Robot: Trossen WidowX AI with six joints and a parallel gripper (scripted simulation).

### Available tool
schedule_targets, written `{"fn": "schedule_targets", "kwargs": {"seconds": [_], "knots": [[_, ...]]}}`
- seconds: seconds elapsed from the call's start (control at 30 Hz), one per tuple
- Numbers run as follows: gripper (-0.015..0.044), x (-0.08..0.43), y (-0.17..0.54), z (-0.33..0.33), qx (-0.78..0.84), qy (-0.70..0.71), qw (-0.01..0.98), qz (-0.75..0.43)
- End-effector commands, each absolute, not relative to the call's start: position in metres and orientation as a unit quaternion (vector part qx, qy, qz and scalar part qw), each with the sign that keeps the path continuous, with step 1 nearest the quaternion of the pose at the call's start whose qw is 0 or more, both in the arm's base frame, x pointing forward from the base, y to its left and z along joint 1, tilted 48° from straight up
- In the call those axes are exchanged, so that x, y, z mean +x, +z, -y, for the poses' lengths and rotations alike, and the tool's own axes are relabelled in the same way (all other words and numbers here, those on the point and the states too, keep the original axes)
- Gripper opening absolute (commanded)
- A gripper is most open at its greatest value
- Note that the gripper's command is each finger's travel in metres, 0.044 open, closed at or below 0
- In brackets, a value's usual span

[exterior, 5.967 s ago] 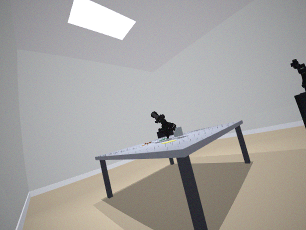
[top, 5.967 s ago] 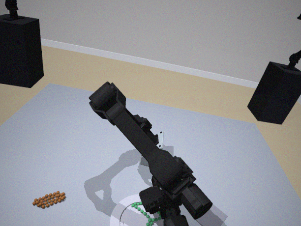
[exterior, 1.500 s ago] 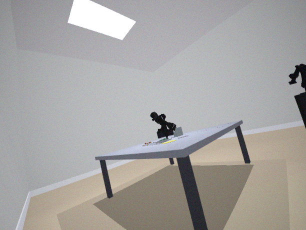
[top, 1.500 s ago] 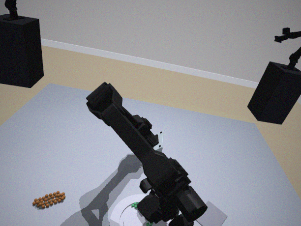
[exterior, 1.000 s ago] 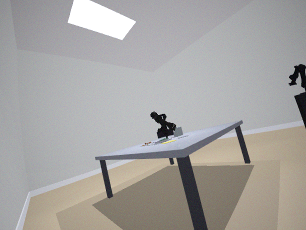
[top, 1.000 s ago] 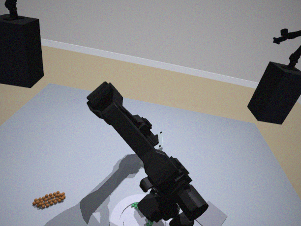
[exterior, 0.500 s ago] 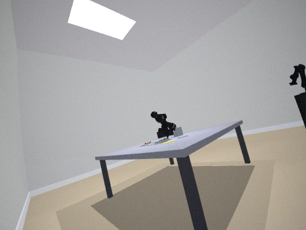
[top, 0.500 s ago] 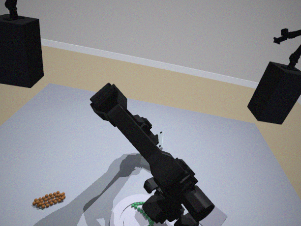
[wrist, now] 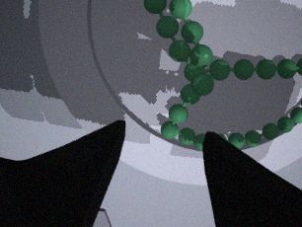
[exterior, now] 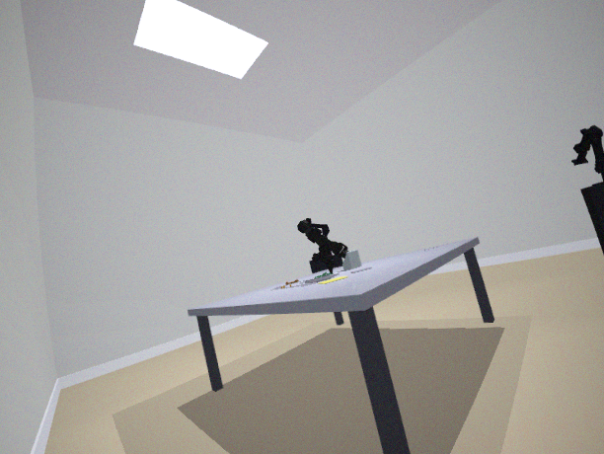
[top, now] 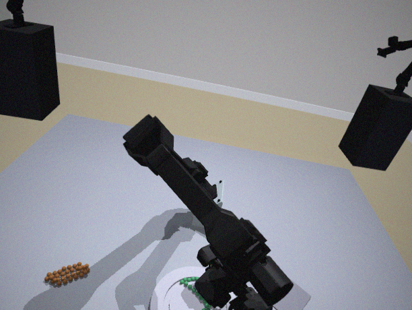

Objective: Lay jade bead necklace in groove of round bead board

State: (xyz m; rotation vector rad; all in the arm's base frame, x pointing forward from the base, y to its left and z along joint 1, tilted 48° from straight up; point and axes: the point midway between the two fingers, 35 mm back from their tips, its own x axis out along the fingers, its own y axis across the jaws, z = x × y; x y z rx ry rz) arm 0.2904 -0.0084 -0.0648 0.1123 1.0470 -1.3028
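Apart, with nothing clamped between them, my fingers are pointing at the near rim of the round bead board (top: 155, 292) (wrist: 64, 54). In the wrist view the left-hand tip is showing over the board's rim area, outside the thin curved line of the groove, while the right-hand tip is overlapping the jade bead necklace (top: 190, 286) (wrist: 244, 69) and hiding part of a bead. Whether that tip is touching the bead I cannot tell.

The green necklace is lying on the board, only partly following the curve. Along the near side, one run of beads is bending close to the groove line; from its left end, beads are turning inward to a crowded crossing. From that crossing, a double row is slanting away to the far side, and another row is running straight out to the right across the board's middle. So the necklace is not sitting wholly in the groove.

My arm (top: 188, 185) (exterior: 321, 242) is leaning over the board and covering much of it from above. Well apart from the board, a bunch of orange beads (top: 67, 273) (exterior: 290, 283) is resting on the desk (top: 101, 162) (exterior: 296, 298). In the exterior view a flat yellow piece (exterior: 333, 280) is lying near the board, and a pale upright block (exterior: 352, 260) is standing beside my arm.
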Motion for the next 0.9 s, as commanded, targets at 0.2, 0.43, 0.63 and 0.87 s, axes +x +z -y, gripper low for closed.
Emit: {"fn": "schedule_targets", "kwargs": {"seconds": [0.2, 0.43, 0.63, 0.87], "knots": [[0.044, 0.2896, -0.0627, 0.0069, 0.047, -0.578, 0.669, -0.466], [0.044, 0.2898, -0.0615, 0.0056, 0.048, -0.577, 0.669, -0.466], [0.044, 0.2898, -0.0615, 0.0056, 0.048, -0.577, 0.669, -0.466], [0.044, 0.2898, -0.0615, 0.0056, 0.048, -0.577, 0.669, -0.466]]}}
